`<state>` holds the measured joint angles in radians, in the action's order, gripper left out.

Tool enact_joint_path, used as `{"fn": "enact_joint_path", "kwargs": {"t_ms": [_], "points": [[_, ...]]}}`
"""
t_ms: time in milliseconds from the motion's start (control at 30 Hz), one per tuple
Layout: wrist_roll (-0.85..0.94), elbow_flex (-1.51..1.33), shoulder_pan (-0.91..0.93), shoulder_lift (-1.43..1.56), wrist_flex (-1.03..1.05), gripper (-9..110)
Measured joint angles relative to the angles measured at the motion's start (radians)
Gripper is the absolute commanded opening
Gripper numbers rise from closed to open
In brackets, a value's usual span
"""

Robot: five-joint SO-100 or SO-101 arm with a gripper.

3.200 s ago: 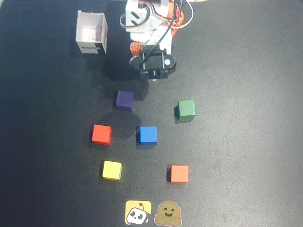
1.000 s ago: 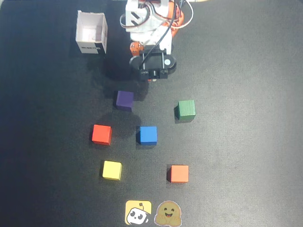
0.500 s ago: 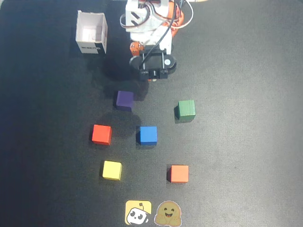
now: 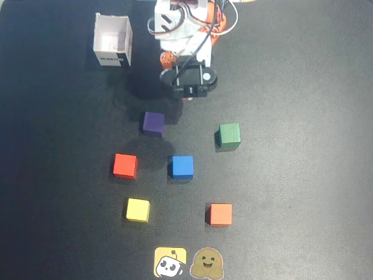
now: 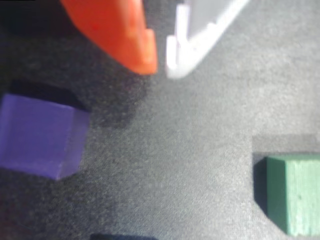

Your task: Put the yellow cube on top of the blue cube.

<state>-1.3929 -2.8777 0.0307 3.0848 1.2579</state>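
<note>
The yellow cube [image 4: 138, 210] rests on the black mat at the lower left of the overhead view. The blue cube [image 4: 182, 166] sits apart from it, up and to the right, near the middle. Both are bare, with nothing on top. My gripper [image 4: 185, 98] hangs well above them in that view, close to the arm's base. In the wrist view its orange and white fingertips [image 5: 161, 67] nearly meet, and the gripper is shut with nothing between them. The yellow cube is out of the wrist view.
A purple cube [image 4: 153, 123] [image 5: 40, 135] lies just below the gripper, a green cube [image 4: 229, 135] [image 5: 295, 192] to its right. A red cube [image 4: 125, 165], an orange cube [image 4: 221, 214], a white open box [image 4: 112, 41] and two stickers [image 4: 170, 262] [image 4: 208, 263] also sit on the mat.
The gripper head has stayed still near the base. None of the cubes has moved.
</note>
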Motion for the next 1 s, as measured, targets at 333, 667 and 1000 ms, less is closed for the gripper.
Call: {"fn": "enact_joint_path", "kwargs": {"t_ms": [333, 667, 1000], "points": [[-0.029, 0.0, -0.002, 0.0, -0.031, 0], [-0.089, 0.163, 0.003, -0.259, -0.101, 4], [-0.123, 0.655, 0.067, -0.888, -0.078, 16]]}}
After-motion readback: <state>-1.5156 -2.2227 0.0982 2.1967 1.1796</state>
